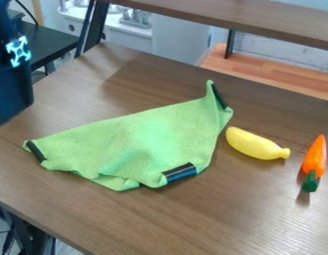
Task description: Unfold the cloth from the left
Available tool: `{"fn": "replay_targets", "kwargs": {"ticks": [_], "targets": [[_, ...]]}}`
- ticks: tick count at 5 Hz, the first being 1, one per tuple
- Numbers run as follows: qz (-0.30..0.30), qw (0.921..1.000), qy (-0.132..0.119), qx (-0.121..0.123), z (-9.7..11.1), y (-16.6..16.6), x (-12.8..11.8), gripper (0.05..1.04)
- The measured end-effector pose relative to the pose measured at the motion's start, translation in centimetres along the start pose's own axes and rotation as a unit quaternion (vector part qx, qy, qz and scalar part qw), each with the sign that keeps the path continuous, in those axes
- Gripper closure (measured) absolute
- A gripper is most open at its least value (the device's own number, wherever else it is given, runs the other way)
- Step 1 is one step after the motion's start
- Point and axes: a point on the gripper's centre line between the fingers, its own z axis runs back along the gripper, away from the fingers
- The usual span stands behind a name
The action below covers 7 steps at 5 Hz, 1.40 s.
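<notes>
Camera view: green cloth [146, 142], rumpled, partly folded.

And here the green cloth [136, 142] looks soft, matt and lightly textured, its black patches [180, 172] smooth with a glossy sheen, while the banana [254, 144] and carrot [314, 158] look like smooth plastic on a wood-grained counter [219, 219] with a soft satin shine.
</notes>
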Motion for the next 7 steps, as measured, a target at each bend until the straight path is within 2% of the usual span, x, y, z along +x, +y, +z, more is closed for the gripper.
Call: {"fn": "replay_targets", "kwargs": {"ticks": [1,2,3,4,5,6,7], "targets": [[-0.005,1.0000,0.001,0.000,-0.3,0.0,0.0,0.084],[-0.085,0.9964,-0.004,-0.001,-3.9,0.3,2.1,0.084],[-0.169,0.9828,-0.073,-0.016,-6.1,0.0,3.9,0.084],[-0.238,0.9625,-0.127,-0.030,-9.3,-0.1,6.1,0.084],[-0.264,0.9502,-0.165,0.012,-12.1,-0.6,7.9,0.084],[-0.292,0.9378,-0.182,0.046,-14.2,-1.4,9.7,0.084],[-0.294,0.9360,-0.180,0.071,-15.9,-1.3,11.1,0.084]]}}
